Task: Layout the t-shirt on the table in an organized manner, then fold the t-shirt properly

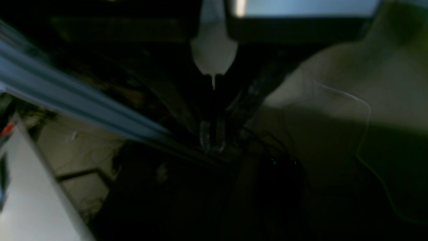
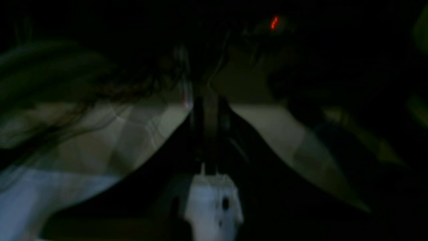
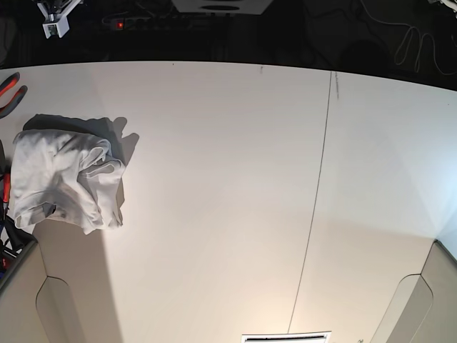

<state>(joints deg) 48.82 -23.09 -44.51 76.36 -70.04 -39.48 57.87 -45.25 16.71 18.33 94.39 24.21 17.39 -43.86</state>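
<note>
Starting step, by my reading: reach and pick up the t-shirt [image 3: 68,179], bunched on the tabletop [image 3: 228,214], far from both hands, both partly visible overhead. Left hand [image 1: 214,83] and right hand [image 2: 207,167] are closed, holding nothing. Best pinch shoulder seams, not a wad. Shirt sits by the tabletop's edge; wide bare surface beyond it.

Dark fingers [image 1: 214,53], blurred and dim.
</note>
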